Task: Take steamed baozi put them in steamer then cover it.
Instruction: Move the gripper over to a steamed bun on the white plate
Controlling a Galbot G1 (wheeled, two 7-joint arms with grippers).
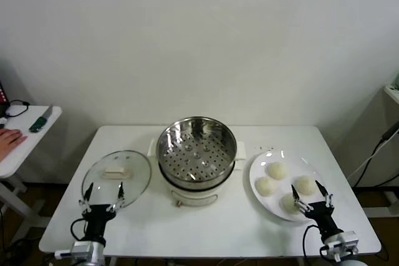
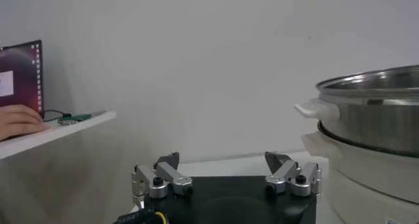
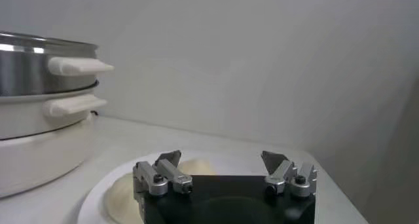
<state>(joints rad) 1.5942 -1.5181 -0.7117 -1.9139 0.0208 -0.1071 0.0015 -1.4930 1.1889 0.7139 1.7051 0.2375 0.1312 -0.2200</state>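
The round shiny steel steamer (image 1: 197,152) on its cream-white base is set open at the middle of the white table (image 1: 206,232), so its perforated tray can be reached from either side. The four cream-white steamed baozi (image 1: 277,170) are laid on a flat white plate (image 1: 256,172) to its right, within the right arm's reach. The clear glass cover (image 1: 116,177) with its cream bar handle is laid flat to the left, parked until loading is done. The left gripper (image 1: 103,196) is held raised at the cover's near edge, fingers spread wide and nothing gripped. The right gripper (image 1: 310,200) is poised at the plate's near edge, just beside the nearest bun, likewise fully spread and empty.
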